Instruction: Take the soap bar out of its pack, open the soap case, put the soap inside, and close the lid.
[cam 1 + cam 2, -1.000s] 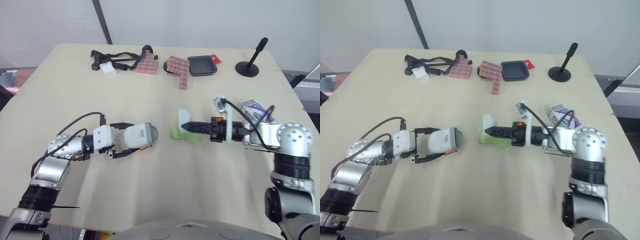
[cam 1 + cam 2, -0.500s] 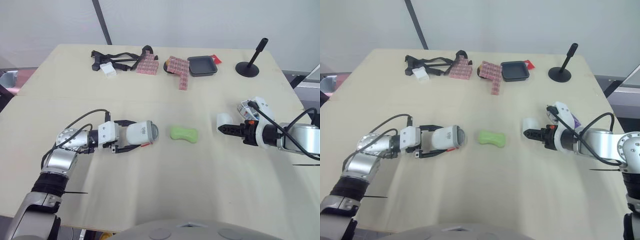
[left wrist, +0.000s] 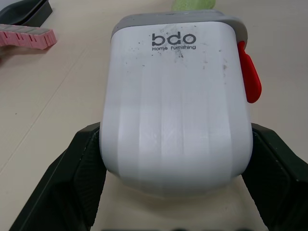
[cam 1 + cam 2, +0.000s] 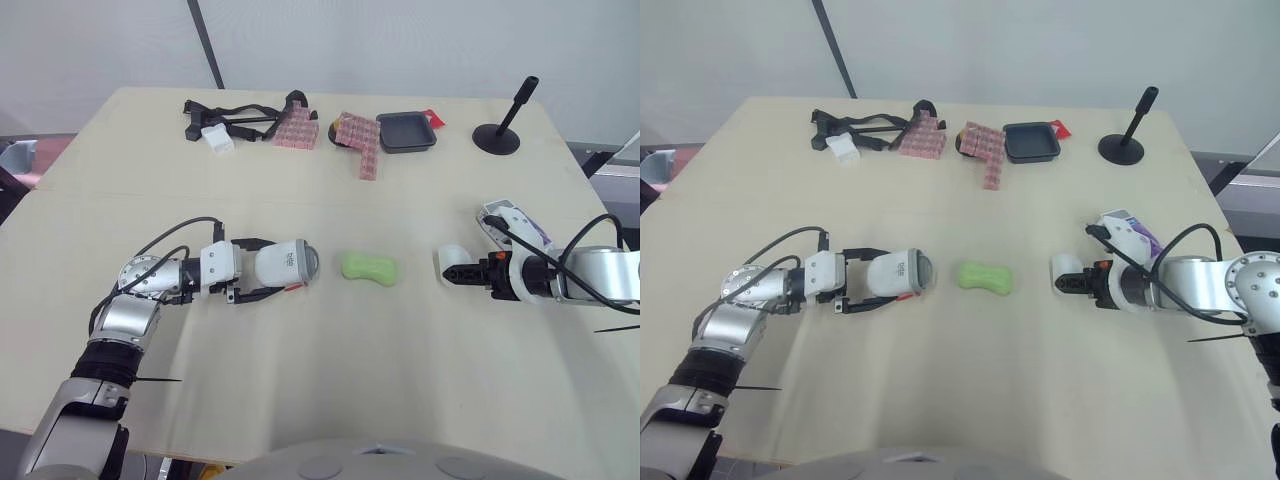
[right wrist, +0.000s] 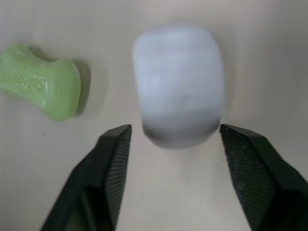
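Gone from the green soap (image 4: pixel 369 267) since a second ago: right end effector (image 4: pixel 452 273), now well off toward the right side of the desk (image 4: pixel 300 350), together with the white rounded piece (image 4: pixel 451 257) earlier seen beside the soap. Much as before: left end effector (image 4: pixel 278 268) and soap case (image 4: pixel 290 262).

Left eye view: shows the soap lying bare and flat on the desk, between both end effectors and touching neither. Shows the left end effector clamped on the white soap case, grey end and red tab turned toward the soap. Shows the right end effector's black tips at the white piece, down on the desk.

Right eye view: shows a purple-and-white pack (image 4: pixel 1148 238) partly hidden behind the right arm. Along the far edge, shows black straps (image 4: pixel 865 125), pink blocks (image 4: pixel 985 145), a black tray (image 4: pixel 1030 141) and a black stand (image 4: pixel 1122 149).

Left wrist view: shows both fingers (image 3: pixel 72 173) pressed against the sides of the case, "bdo" printed near its grey end.

Right wrist view: shows fingers (image 5: pixel 108 173) spread wide and holding nothing, white piece just beyond the tips and seemingly clear of both, soap lying off to one side.
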